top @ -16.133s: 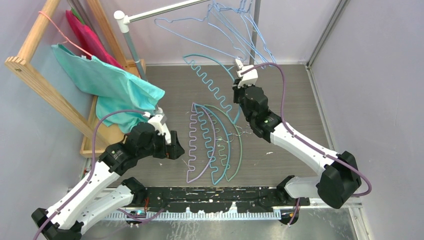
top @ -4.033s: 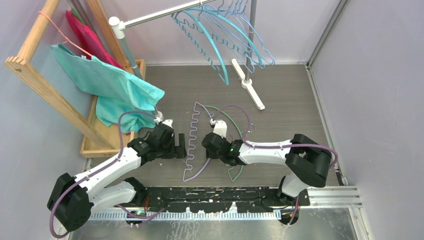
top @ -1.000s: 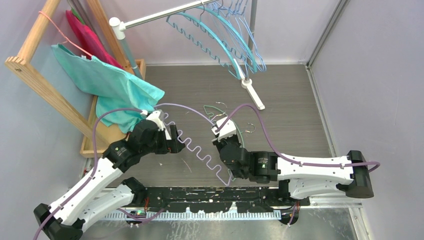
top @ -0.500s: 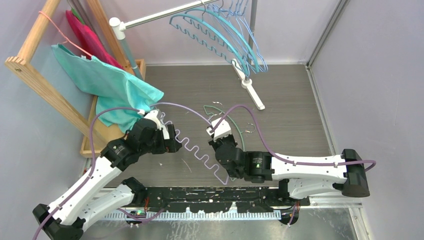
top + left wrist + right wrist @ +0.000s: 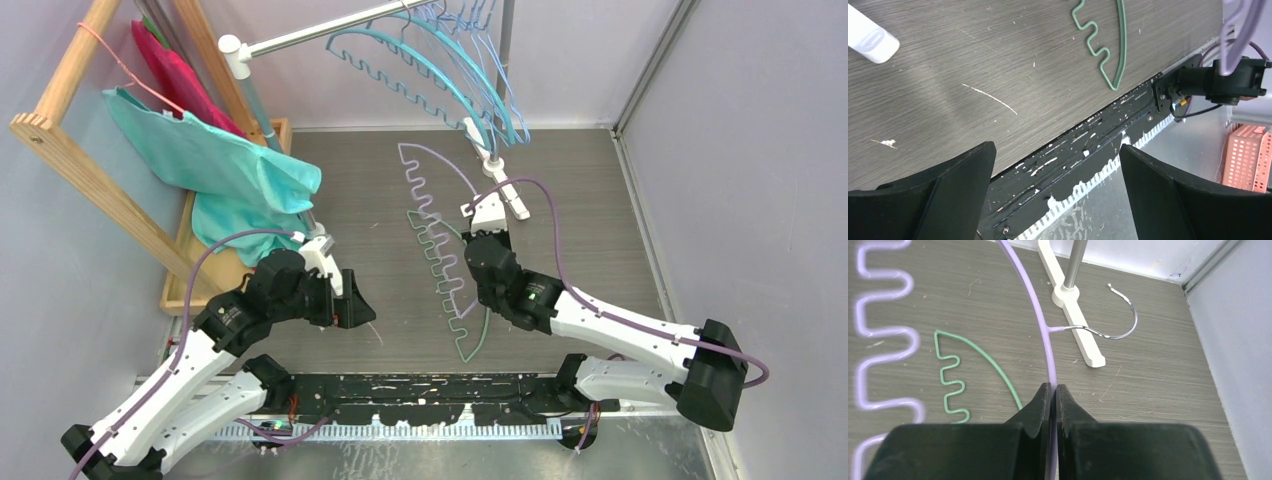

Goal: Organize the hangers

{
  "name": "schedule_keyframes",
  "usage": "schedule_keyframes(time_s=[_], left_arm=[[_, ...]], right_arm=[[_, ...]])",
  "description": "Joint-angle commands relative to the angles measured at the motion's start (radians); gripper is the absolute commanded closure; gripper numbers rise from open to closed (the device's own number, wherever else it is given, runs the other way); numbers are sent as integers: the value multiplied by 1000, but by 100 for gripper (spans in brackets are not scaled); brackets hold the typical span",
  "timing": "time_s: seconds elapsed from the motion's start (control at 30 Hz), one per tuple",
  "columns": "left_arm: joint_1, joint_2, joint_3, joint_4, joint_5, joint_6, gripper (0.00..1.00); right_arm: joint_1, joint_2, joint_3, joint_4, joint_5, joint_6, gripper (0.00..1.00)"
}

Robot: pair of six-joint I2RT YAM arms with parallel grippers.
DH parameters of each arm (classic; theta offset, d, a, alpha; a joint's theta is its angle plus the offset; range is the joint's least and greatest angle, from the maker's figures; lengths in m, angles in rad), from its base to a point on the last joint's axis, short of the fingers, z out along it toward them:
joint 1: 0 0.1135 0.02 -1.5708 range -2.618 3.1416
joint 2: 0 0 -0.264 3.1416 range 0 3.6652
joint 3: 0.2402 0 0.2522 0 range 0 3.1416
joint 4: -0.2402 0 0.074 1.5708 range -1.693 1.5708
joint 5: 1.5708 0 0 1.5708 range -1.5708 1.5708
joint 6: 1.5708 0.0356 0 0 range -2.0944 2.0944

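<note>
A lavender hanger [image 5: 432, 190] with a wavy bar hangs tilted above the table. My right gripper [image 5: 487, 216] is shut on its arch [image 5: 1040, 325], just below the metal hook [image 5: 1120, 320]. Under it a green hanger [image 5: 478, 335] lies flat on the table [image 5: 590, 240]; the right wrist view shows the green hanger [image 5: 978, 357] left of my right gripper [image 5: 1053, 387]. Several blue and teal hangers [image 5: 440, 70] hang on the grey rail [image 5: 320, 28]. My left gripper [image 5: 350, 305] is open and empty near the front edge, its fingers [image 5: 963, 170] wide apart.
The rail's pole stands on a white foot [image 5: 500, 185] just behind my right gripper. A wooden rack [image 5: 90, 190] at the left holds a teal cloth [image 5: 220, 170], a magenta garment [image 5: 175, 75] and a pink wire hanger [image 5: 120, 65]. A wall [image 5: 740, 200] stands at the right.
My right gripper has swung back and to the right, carrying the lavender hanger away from my left gripper. The left gripper has dropped slightly toward the front. The hung hangers sway.
</note>
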Motion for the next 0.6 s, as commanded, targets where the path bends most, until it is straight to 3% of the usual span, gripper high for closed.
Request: schedule_keyframes(time_s=[0.0, 0.37, 0.57], left_arm=[[-4, -11, 0, 22, 76, 38, 2], [-4, 35, 25, 25, 39, 7, 2], [-4, 44, 39, 4, 25, 6, 2]], right_arm=[[14, -1, -3, 95, -27, 2, 99], [32, 34, 8, 19, -117, 96, 99], [236, 112, 120, -2, 10, 19, 99]])
